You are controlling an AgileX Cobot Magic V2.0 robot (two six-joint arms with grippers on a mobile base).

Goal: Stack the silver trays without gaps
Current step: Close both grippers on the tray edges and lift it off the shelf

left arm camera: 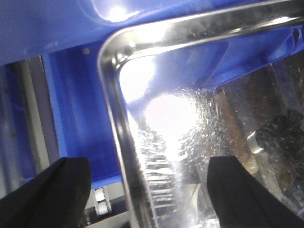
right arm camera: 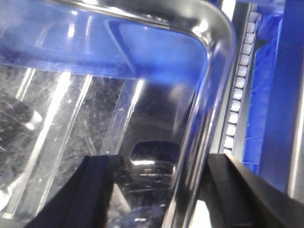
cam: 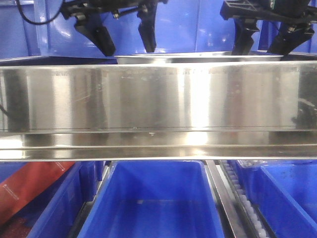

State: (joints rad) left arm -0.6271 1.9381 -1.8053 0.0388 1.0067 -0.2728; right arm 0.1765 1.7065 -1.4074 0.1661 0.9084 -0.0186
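Observation:
A silver tray shows only as a thin shiny rim behind the long steel rail, in front of a blue bin. I cannot tell whether another tray lies under it. My left gripper is open above its left end. In the left wrist view the tray shows its rounded corner, and the open left gripper has one finger on each side of its left rim. My right gripper is open above the right end. In the right wrist view the open right gripper has one finger on each side of the right rim of the tray.
A long mirror-like steel rail spans the front view and hides most of the tray. Blue bins stand behind and below, with another at the lower right. A roller track runs beside the tray. A red package lies at the lower left.

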